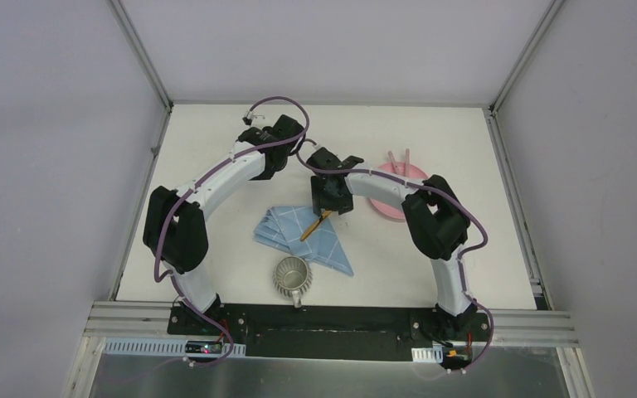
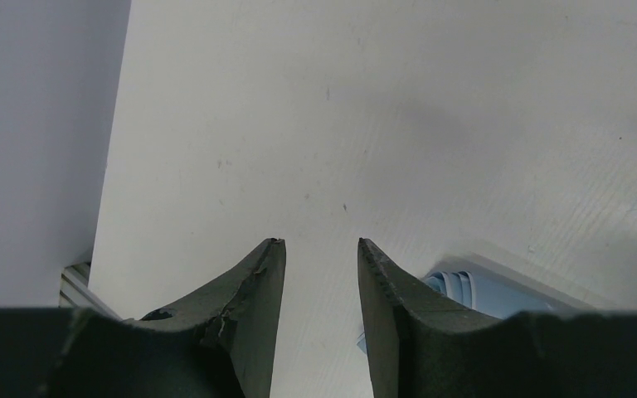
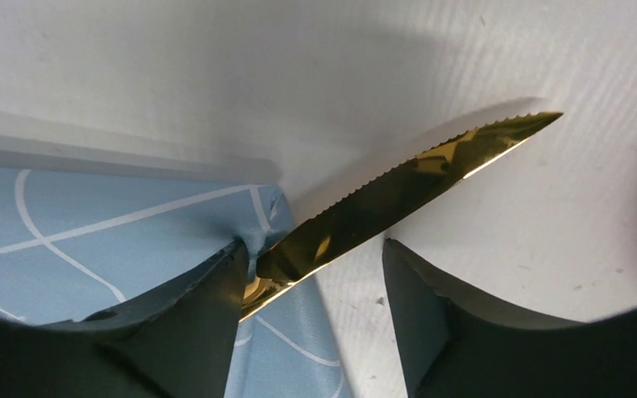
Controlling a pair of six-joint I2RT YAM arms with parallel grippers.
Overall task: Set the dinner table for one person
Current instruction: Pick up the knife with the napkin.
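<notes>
The dinner table fills my workspace between the rails, and the setting is gathering at its middle, I judge so that both arms can reach it. The blue cloth lies folded there as a base, with the pink plate off to its right and the metal cup nearer my bases. The gold knife lies across the cloth's edge between the spread jaws of my right gripper, touching one finger, not clamped. My left gripper hangs parted and empty over bare top. The table is matte off-white, plain, faintly specked
</notes>
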